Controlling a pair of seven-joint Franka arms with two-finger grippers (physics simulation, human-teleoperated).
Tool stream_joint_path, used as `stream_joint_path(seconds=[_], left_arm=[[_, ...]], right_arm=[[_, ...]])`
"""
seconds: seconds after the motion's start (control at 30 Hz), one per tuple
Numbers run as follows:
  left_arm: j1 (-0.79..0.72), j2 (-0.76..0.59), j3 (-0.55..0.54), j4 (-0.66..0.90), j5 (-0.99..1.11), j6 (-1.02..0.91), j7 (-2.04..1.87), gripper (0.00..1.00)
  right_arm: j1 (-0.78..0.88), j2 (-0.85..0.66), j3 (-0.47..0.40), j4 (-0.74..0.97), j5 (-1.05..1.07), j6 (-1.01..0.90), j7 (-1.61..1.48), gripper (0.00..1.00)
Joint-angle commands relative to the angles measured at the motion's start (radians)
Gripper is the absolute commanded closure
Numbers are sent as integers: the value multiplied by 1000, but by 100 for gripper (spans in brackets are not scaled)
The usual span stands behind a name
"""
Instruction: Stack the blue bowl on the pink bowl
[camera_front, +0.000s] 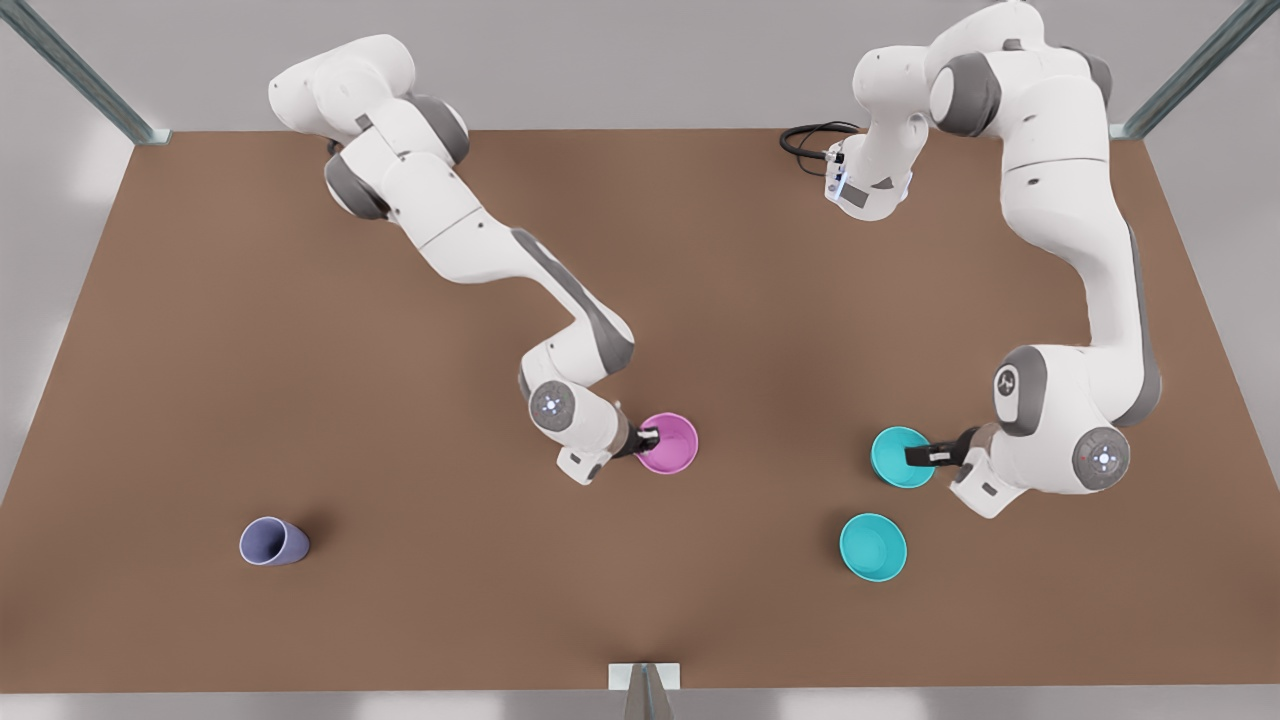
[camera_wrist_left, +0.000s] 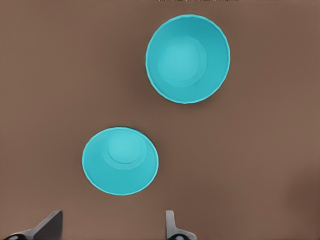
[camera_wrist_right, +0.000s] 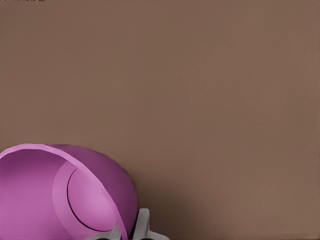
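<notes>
Right now: one gripper on the pink bowl, the other open by a blue one

Right gripper (camera_front: 650, 437) (camera_wrist_right: 129, 227) sits just left of the front view's center, and its fingers are closed on the near wall of the pink bowl (camera_front: 668, 443) (camera_wrist_right: 60, 195), one finger inside the rim and one outside. The pink bowl stands on the brown desk (camera_front: 300, 350), a little below the middle of the front view.

Left gripper (camera_front: 915, 457) (camera_wrist_left: 112, 220) is at the front view's right side, with its fingers spread wide and nothing between them. Its tips reach over the right edge of the blue bowl (camera_front: 900, 457) (camera_wrist_left: 120, 160) in the front view, while the left wrist view shows the fingertips apart from the bowl; whether they touch it cannot be told. That blue bowl is well apart from the pink one, off to its right in the front view.

Nearby, lower in the front view, a second blue bowl (camera_front: 873, 547) (camera_wrist_left: 187, 59) stands open side up, near the first but not touching it.

Far off at the front view's lower left is a lavender cup (camera_front: 273, 542), alone on the desk.
</notes>
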Motion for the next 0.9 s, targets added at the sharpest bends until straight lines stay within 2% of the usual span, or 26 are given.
stream_joint_path(seconds=[0.0, 0.03, 0.07, 0.1, 0.33, 0.4, 0.43, 0.47, 0.5, 0.57, 0.6, 0.67, 0.73, 0.8, 0.87], left_arm=[[6, 7, 23, -47, -49, 188, 278, 0], [6, 13, 31, -83, -49, 234, 335, 0], [8, 38, 31, -84, -49, 239, 343, 0], [11, 50, 32, -95, -49, 240, 359, 0], [29, 117, 37, -135, -46, 240, 465, 0], [34, 124, 37, -135, -46, 256, 465, 0], [34, 128, 37, -136, -47, 256, 465, 0], [32, 131, 37, -136, -49, 256, 465, 3], [32, 136, 37, -138, -49, 256, 465, 37], [29, 137, 37, -138, -52, 256, 464, 70], [29, 142, 37, -138, -52, 256, 464, 78], [31, 142, 37, -136, -52, 256, 464, 79], [32, 142, 37, -133, -50, 256, 462, 79], [38, 134, 37, -127, -52, 256, 459, 79], [34, 110, 37, -129, -149, 250, 458, 79]], right_arm=[[3, 12, 0, 5, -39, 45, 812, 79], [5, 18, 0, 11, -39, 48, 810, 79], [3, 20, 2, 17, -38, 48, 808, 27], [3, 20, 2, 17, -36, 47, 810, 0], [-87, -68, 12, 26, -27, -36, 785, 0], [-165, -118, 26, 26, -27, -221, 657, 0], [-247, -158, 26, 26, -30, -416, 447, 0], [-288, -189, 14, 20, -39, -524, 286, 0], [-382, -221, 11, 16, -156, -686, 69, 0], [-504, -239, 9, 7, -361, -757, -199, 0], [-566, -261, 9, 8, -388, -766, -328, 0], [-652, -367, 14, -3, -475, -868, -485, 0], [-657, -637, 15, -167, -451, -860, -495, 0], [-678, -749, 11, -242, -369, -860, -497, 0], [-690, -910, 3, -394, -337, -765, -495, 0]])
